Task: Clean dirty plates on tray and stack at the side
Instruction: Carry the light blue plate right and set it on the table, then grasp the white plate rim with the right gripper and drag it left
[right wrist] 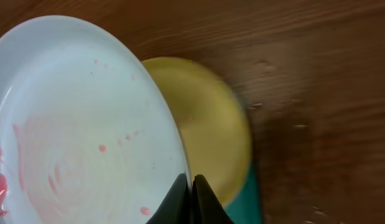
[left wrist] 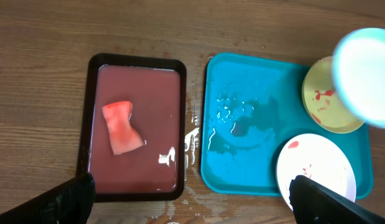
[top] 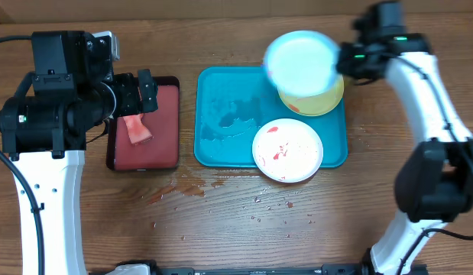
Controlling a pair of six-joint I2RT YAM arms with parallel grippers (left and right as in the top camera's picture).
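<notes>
Above the far right corner of the tray (top: 221, 145), your right end effector (top: 338, 63) is clamped shut on the rim of the light blue plate (top: 301, 59). It holds the plate tilted and lifted clear of everything below. The right wrist view shows both fingers pinched together at the plate's edge, with faint pink streaks and red dots across the pale face, so I judge this plate not clean yet. Gripping by the rim leaves the whole face free for wiping, which is probably why it is held that way.

Just beneath it, the yellow-green plate (top: 328, 99) lies in the tray's far right corner with a red smear. The white plate (top: 288, 150), also smeared, sits at the near right, reaching over the tray's near rim. The tray's left half is bare and wet.

Your left end effector (left wrist: 192, 186) hangs with its jaws spread wide and holds nothing. It is over the black-rimmed red tray (left wrist: 137, 57), just left of the teal one. A pink sponge (left wrist: 122, 127) lies in the reddish water there, apart from both fingers and within the left arm's reach.

No plate is stacked on the worktop (top: 221, 229) yet. You would likely set the light blue plate down on the worktop next. Lower it gently, since an edge grip may let the plate swing.
</notes>
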